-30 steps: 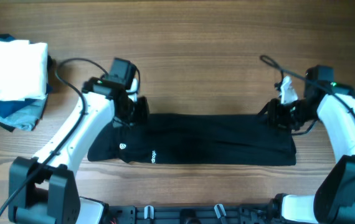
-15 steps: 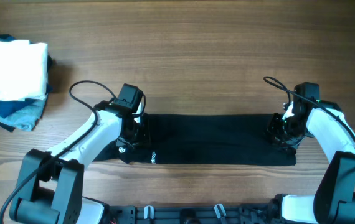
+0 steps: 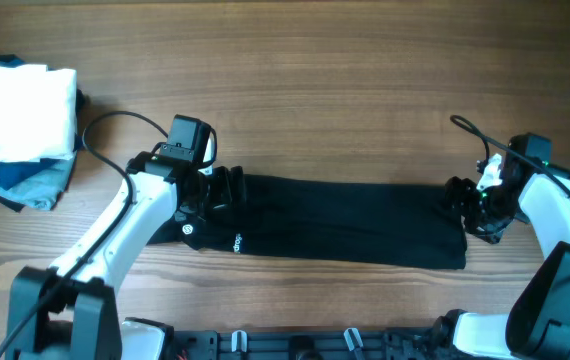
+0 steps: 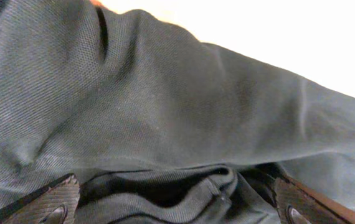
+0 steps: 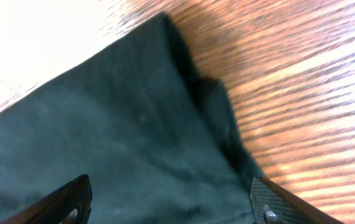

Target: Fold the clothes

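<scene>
The clothes (image 3: 335,220), a black garment, lie as a long folded strip across the wooden table, with a small white logo (image 3: 187,237) and a white printed mark (image 3: 235,243) near the left end. My left gripper (image 3: 223,188) hangs at the strip's left end. In the left wrist view its gripper (image 4: 177,202) is open, the fingers (image 4: 53,199) wide apart over loose wrinkled folds of the clothes (image 4: 165,112). My right gripper (image 3: 462,200) is at the right end. In the right wrist view this gripper (image 5: 171,205) stands open above the flat corner of the clothes (image 5: 115,137).
A white folded cloth (image 3: 20,110) rests on blue folded garments (image 3: 25,180) at the far left. Bare wood of the table (image 3: 315,90) stretches behind the strip. Black cables loop from both arms, one near the left wrist (image 3: 115,120).
Both grippers have opened and let go of the black fabric. The left one has drawn back a little; the right one has shifted to the right, to the strip's end.
</scene>
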You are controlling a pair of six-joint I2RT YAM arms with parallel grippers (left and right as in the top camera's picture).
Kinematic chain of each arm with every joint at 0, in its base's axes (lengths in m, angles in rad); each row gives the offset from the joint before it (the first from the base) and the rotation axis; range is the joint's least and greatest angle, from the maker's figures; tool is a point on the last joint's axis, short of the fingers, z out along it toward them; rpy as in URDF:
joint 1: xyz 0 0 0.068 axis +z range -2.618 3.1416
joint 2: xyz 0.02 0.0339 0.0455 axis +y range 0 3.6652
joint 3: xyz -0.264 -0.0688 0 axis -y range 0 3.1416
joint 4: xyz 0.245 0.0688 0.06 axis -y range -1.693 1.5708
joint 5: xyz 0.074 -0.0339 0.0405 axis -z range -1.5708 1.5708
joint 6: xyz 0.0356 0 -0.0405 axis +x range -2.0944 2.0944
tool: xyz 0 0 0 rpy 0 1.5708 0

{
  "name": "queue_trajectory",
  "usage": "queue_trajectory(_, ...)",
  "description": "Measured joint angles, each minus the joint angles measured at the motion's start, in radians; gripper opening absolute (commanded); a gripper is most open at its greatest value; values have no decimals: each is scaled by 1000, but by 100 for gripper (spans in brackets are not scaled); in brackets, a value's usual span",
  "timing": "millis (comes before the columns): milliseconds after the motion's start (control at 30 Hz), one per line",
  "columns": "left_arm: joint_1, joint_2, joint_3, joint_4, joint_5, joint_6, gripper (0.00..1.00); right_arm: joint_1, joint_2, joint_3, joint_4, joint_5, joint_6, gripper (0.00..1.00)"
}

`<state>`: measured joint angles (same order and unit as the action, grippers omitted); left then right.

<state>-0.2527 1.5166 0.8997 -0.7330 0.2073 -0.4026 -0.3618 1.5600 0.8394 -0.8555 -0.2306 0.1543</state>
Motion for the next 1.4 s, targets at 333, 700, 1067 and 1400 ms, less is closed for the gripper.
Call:
queue_trajectory(333,0,-45,2,-22,0,0,100,-4,-58,-156,208,-26,31,46)
queue_trajectory(700,26,-45,2,-26,0,0,100,-1,-20,-89,224,-125,10,4)
queue_trajectory(1067,84,-45,3,-14,0,0,100,-1,-19,167,79,134,27,4)
queue_trajectory(1400,101,-45,4,-30,0,0,100,131,-19,181,55,70,24,4)
